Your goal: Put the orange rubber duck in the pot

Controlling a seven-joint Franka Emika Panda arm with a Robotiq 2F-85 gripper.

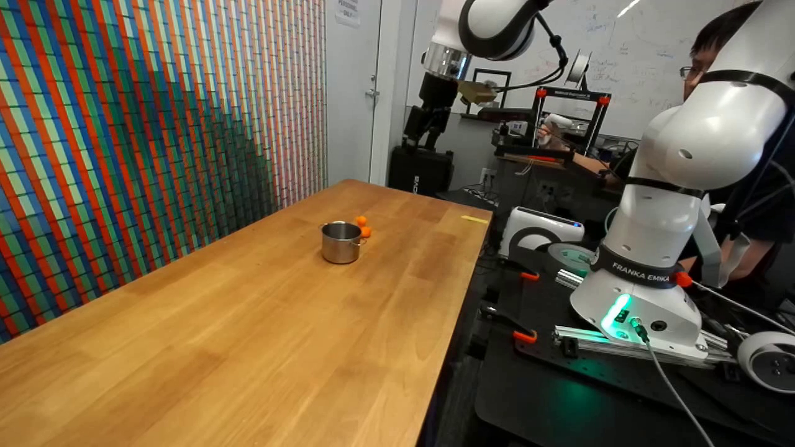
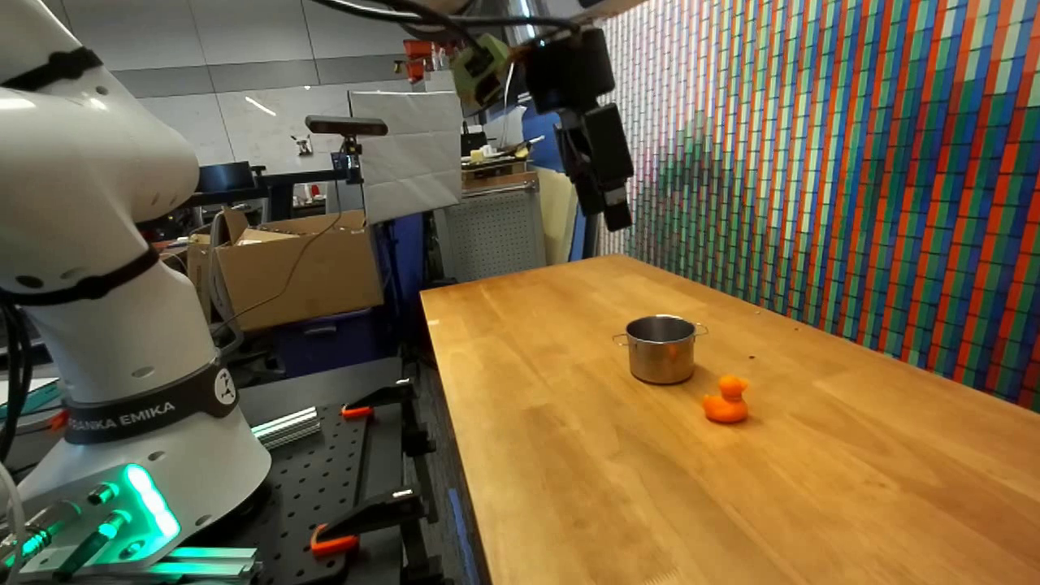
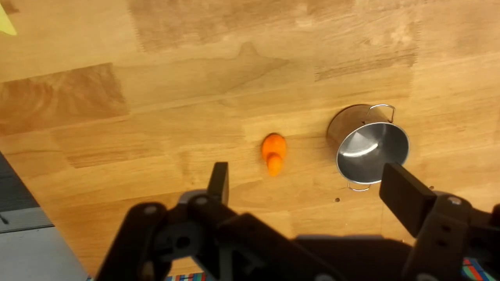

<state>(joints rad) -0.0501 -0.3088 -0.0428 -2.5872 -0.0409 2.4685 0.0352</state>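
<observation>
Currently, the orange rubber duck [image 2: 727,404] sits upright on the wooden surface [image 2: 561,487], near the pot [image 2: 662,359] but apart from it, with bare wood between the two. It faces toward the multicoloured tiled wall [image 2: 845,162]. The pot stands upright, its mouth facing up and a pair of wire handles [image 3: 382,105] near its rim; in an exterior view its metal side [image 1: 340,249] partly hides the duck.

The black fingers [image 3: 406,198] are spread wide, as the wrist view shows, and hang high above the surface in both exterior views. From the wrist, the duck appears beyond the gap between them, while one of them crosses the pot's rim in the line of sight.

A yellow strip [image 1: 474,219] lies near an edge of the surface. The white arm [image 1: 702,149] rises from a base [image 1: 674,313] lit green, and in an exterior view a person [image 1: 714,40] is partly hidden behind it. Beyond the arm, a cardboard box [image 2: 301,264] shows above a dark blue bin [image 2: 329,349], also in an exterior view.
</observation>
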